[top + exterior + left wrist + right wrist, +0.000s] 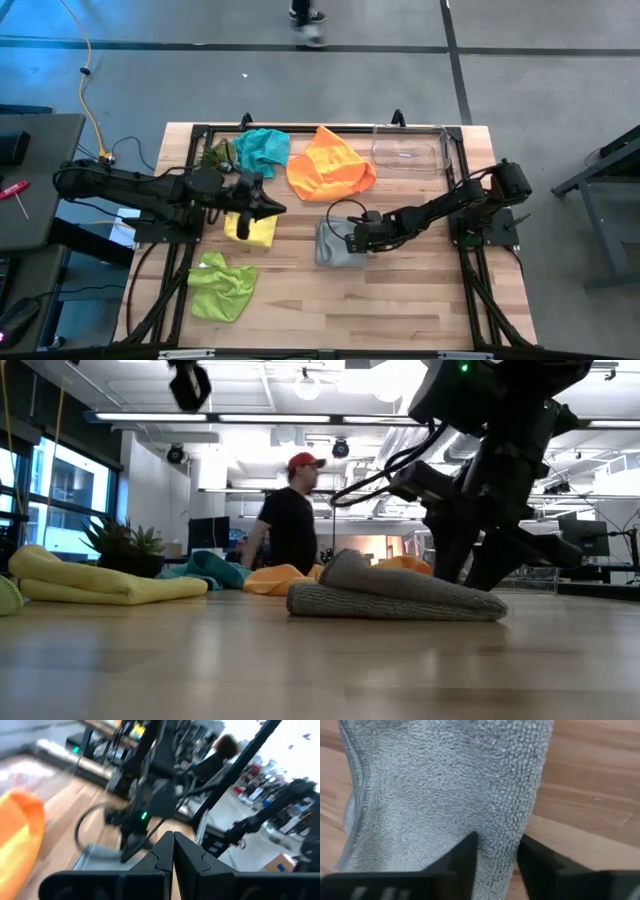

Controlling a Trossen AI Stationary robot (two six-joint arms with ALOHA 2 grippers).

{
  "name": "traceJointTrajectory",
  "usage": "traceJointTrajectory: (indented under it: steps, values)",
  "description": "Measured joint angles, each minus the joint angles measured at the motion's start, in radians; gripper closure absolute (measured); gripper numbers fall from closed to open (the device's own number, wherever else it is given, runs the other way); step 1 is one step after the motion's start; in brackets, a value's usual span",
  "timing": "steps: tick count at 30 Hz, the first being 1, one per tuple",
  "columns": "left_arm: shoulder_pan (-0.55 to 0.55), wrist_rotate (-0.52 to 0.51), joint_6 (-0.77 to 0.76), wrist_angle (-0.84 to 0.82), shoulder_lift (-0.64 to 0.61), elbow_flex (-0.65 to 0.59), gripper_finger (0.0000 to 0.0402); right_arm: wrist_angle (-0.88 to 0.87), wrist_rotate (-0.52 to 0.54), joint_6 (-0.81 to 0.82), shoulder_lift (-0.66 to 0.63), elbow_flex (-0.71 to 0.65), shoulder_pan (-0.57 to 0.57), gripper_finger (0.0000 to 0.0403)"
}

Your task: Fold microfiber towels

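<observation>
From above, the light wooden table (400,300) stands on a grey floor crossed by dark lines; a person's feet (307,22) show at the far edge. On the far side lie the teal towel (262,150), the orange towel (331,165) and a clear plastic bin (410,150), with a spiky green plant (217,155) left of the teal one. The yellow towel (250,229) lies left of centre, half under the left gripper (272,208), whose fingers are pressed together and hold nothing. The lime green towel (221,286) sits near the left front. The grey towel (338,247) lies at centre, the right gripper (352,240) down on it.

At table height, the grey towel (400,596) lies folded in front; the right arm (490,480) stands behind it. A person in a red cap (290,515) stands in the lit room beyond.

The left wrist view shows its fingers (165,855) clenched, the orange towel (20,835) to one side.

The right wrist view shows dark fingers (465,855) still apart astride the edge of the grey towel (445,785) on the wood.
</observation>
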Motion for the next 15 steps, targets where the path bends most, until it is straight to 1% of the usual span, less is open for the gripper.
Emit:
traceJointTrajectory:
  steps: [2, 4, 5, 8, 10, 12, 15]
  values:
    - [0.021, 0.033, 0.018, 0.005, -0.02, 0.043, 0.0402, -0.008, 0.011, -0.025, -0.013, -0.002, 0.009, 0.0346]
    - [0.039, 0.058, 0.037, 0.005, -0.039, 0.085, 0.0401, 0.005, 0.082, -0.048, -0.034, -0.004, 0.016, 0.0385]
    - [0.048, 0.059, 0.049, 0.003, -0.05, 0.106, 0.0401, 0.005, 0.112, -0.063, -0.056, -0.004, 0.017, 0.0393]
    - [0.063, 0.059, 0.091, 0.004, -0.076, 0.161, 0.0402, 0.01, 0.158, -0.083, -0.111, -0.001, 0.016, 0.0387]
    - [0.073, 0.058, 0.11, 0.003, -0.093, 0.186, 0.0401, 0.003, 0.185, -0.087, -0.141, -0.002, 0.016, 0.0394]
    - [0.076, 0.058, 0.115, 0.003, -0.107, 0.206, 0.0401, 0.032, 0.213, -0.111, -0.175, -0.001, 0.014, 0.0399]
    - [0.078, 0.057, 0.115, 0.0, -0.126, 0.229, 0.0401, 0.067, 0.22, -0.132, -0.208, -0.001, 0.012, 0.04]
